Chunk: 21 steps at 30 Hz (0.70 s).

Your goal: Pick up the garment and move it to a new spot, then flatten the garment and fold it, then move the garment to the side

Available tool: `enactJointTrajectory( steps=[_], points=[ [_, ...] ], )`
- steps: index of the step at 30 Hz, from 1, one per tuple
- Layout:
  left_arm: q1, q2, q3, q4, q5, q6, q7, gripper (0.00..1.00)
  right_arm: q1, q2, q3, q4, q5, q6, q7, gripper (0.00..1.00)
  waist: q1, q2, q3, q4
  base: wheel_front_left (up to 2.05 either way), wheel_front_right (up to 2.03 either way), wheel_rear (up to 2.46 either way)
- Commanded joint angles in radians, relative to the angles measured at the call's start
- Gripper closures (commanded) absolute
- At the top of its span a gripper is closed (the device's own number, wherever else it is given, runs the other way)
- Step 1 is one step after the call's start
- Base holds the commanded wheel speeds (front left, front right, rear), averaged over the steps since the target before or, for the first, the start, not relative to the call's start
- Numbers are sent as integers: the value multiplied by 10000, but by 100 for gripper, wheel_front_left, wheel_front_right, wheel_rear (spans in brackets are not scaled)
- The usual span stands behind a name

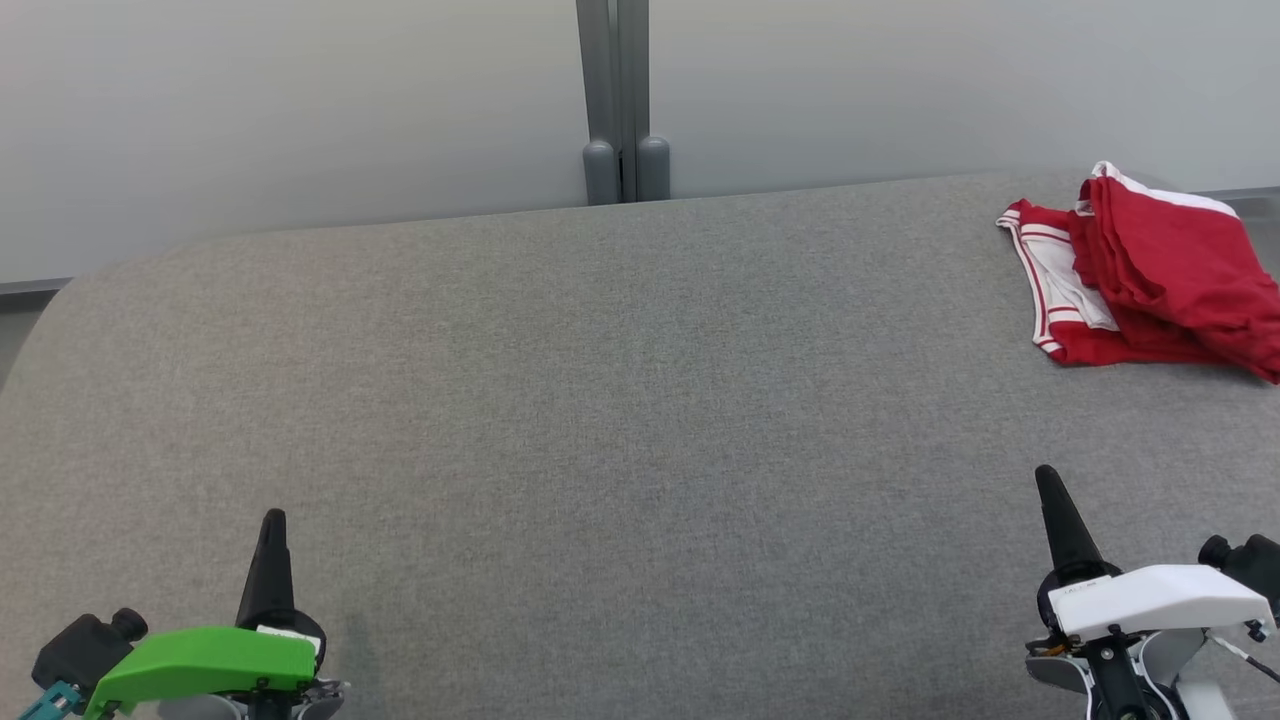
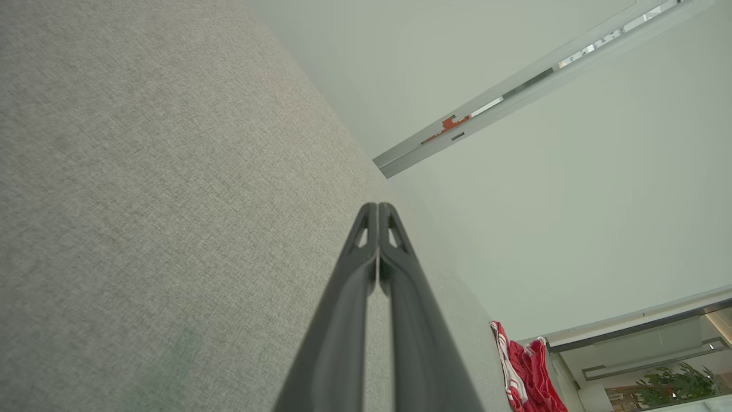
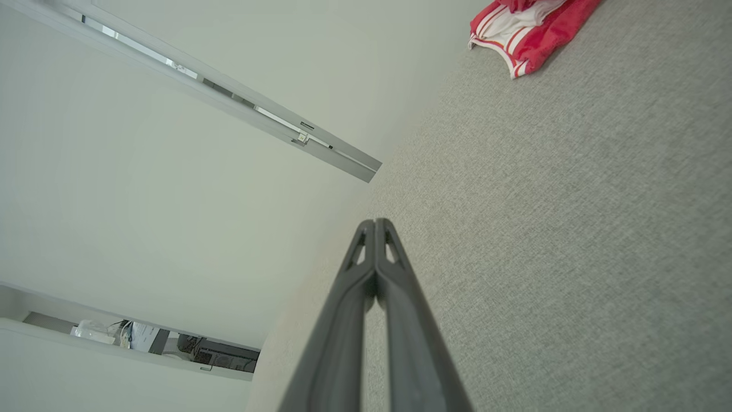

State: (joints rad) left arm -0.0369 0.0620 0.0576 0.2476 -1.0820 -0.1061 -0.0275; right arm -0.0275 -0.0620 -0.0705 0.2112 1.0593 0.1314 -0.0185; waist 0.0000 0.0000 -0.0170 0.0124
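A red garment [image 1: 1150, 270] with white trim lies folded in a loose pile at the far right of the grey fabric surface [image 1: 620, 420]. It also appears small at the lower right of the left wrist view as the garment [image 2: 529, 372], and at the top right of the right wrist view as the garment [image 3: 529, 28]. My left gripper [image 1: 272, 520] rests at the lower left, shut and empty, its fingertips pressed together [image 2: 377, 207]. My right gripper [image 1: 1047, 475] sits at the lower right, shut and empty as well [image 3: 374, 223], well short of the garment.
A pale wall runs behind the surface, with a grey vertical post [image 1: 618, 100] at its middle. The surface's far edge curves down at the left corner [image 1: 60, 290]. Wide bare fabric lies between both grippers and the garment.
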Motion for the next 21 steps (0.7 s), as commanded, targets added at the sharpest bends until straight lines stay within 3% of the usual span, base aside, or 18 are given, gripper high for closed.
enactJointTrajectory(
  steps=[1, 21],
  points=[
    [-305, 23, 62, -107, -308, -62, 73, 100, -259, -17, -48, -55, 310, -6, 83, 100, 0, 0, 4, -2, 0, 0, 0],
    [-495, -23, 262, -85, -2155, -139, 578, 100, -492, 31, -202, 91, 2230, -7, 548, 100, 0, 0, 64, -40, 0, 0, 0]
  ],
)
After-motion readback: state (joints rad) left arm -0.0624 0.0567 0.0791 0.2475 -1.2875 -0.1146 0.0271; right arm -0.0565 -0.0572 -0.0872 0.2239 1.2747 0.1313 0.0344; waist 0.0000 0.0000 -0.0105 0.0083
